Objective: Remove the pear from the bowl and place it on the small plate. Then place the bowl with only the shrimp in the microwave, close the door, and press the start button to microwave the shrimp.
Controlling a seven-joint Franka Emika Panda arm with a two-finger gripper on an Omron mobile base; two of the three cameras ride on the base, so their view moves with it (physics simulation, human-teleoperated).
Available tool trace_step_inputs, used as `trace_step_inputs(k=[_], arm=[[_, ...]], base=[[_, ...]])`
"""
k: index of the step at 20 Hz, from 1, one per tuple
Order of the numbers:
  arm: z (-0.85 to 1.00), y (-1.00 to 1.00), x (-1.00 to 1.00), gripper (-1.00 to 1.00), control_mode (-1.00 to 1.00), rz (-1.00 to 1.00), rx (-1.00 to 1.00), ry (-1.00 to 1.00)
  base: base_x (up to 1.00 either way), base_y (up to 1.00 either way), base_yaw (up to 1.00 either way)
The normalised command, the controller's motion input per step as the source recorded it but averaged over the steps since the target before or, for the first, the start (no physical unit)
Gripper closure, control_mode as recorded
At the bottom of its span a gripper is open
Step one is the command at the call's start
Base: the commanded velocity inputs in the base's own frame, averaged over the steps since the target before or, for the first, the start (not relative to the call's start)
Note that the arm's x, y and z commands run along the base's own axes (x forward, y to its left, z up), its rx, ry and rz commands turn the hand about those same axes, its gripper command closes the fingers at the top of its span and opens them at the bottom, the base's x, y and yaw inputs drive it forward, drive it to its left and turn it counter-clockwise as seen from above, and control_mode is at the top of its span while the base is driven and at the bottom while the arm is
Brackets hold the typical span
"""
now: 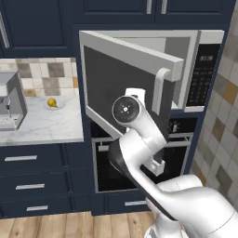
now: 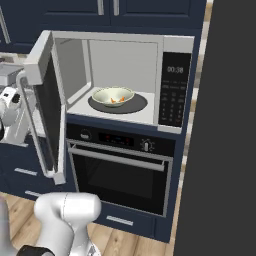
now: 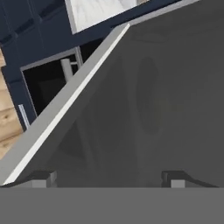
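Note:
The microwave [image 2: 172,90] stands with its door [image 1: 109,79] swung partly out on its left hinge. Inside, on the dark turntable, sits the pale bowl [image 2: 113,95] with the orange shrimp [image 2: 118,100] in it. The yellow pear [image 1: 52,102] lies on the small plate [image 1: 59,106] on the marble counter at the left. My gripper [image 3: 109,181] is open, close against the outer grey glass of the door [image 3: 166,96], with nothing between its fingertips [image 3: 43,178]. In the left base view my wrist is in front of the door, left of its silver handle [image 1: 160,88].
A black oven [image 2: 120,165] with a bar handle sits under the microwave. A coffee machine [image 1: 9,102] stands on the counter's left end. Navy drawers [image 1: 32,176] lie below the counter, and a tall dark panel [image 2: 225,150] rises at the right.

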Motion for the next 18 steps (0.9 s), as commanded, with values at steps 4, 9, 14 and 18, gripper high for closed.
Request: trace_step_inputs(k=[4,9,14,18], arm=[[0.16,-0.6,0.55,-1.0,-1.0,-0.1,-0.02,0.0],[0.04,-0.53,0.57,-1.0,-1.0,-0.07,-0.01,0.0],[0.0,-0.36,0.67,-1.0,-1.0,-0.04,0.0,0.0],[0.0,-0.14,0.69,-1.0,-1.0,-0.01,0.0,0.0]], base=[[0.0,0.0,0.0],[0.0,0.0,0.0],[0.0,0.0,0.0],[0.0,0.0,0.0]])
